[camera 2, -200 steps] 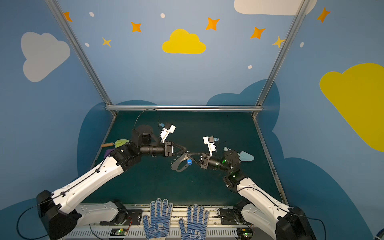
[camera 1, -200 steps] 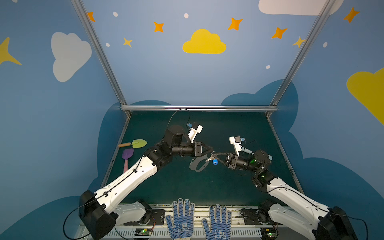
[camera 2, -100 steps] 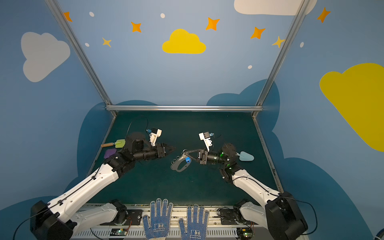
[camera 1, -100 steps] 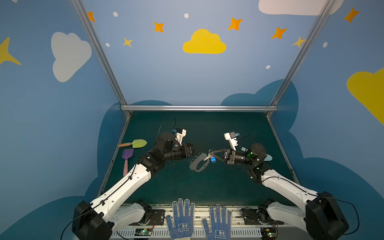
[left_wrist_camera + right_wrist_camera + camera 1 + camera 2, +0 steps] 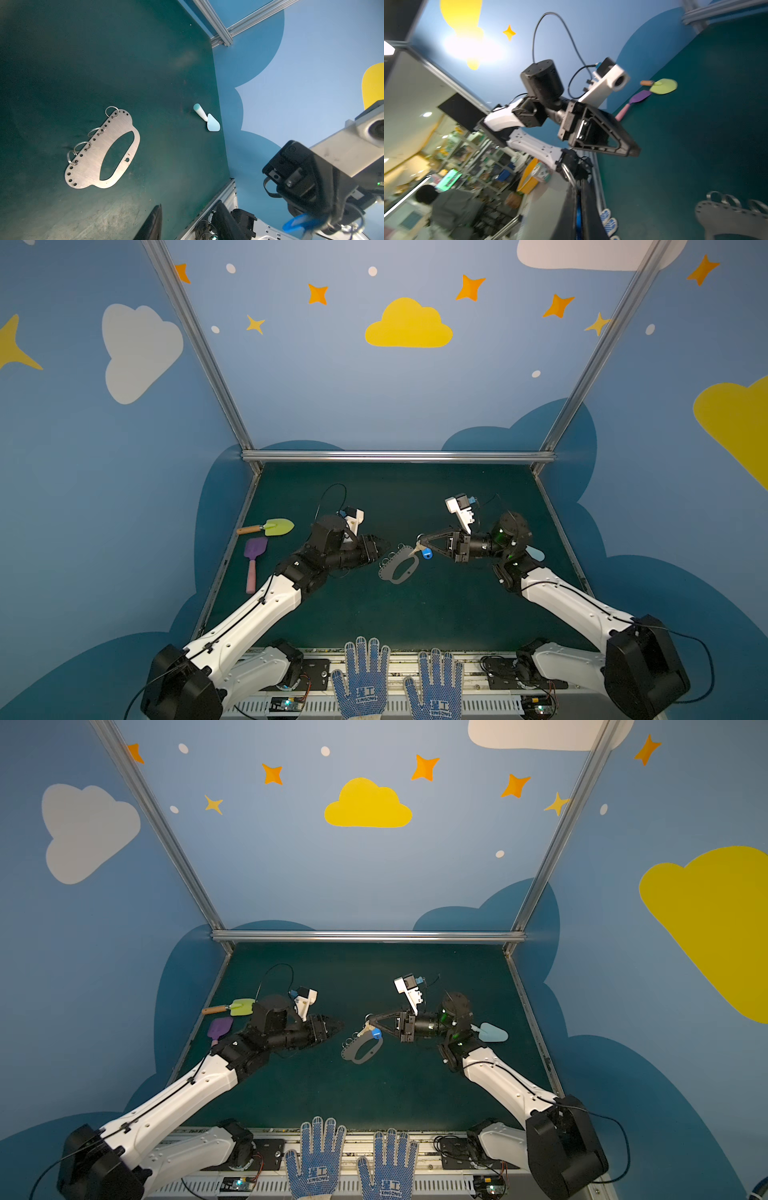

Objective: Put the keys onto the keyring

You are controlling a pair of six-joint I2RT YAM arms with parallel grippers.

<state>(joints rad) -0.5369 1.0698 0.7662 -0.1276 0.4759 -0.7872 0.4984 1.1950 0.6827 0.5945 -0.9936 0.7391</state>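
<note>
Though flat, keyring [image 5: 388, 568] diagonal lengthwise.

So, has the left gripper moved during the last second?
Yes. In a top view, the left gripper has pulled back leftward, away from the keyring, which stayed put.

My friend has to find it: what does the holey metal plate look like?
Look at the dark green table, right in its middle. There lies the flat grey metal keyring plate. Unlike the coloured toy spades at the sides, it is bare metal with a big oval hole and wire rings.
</note>
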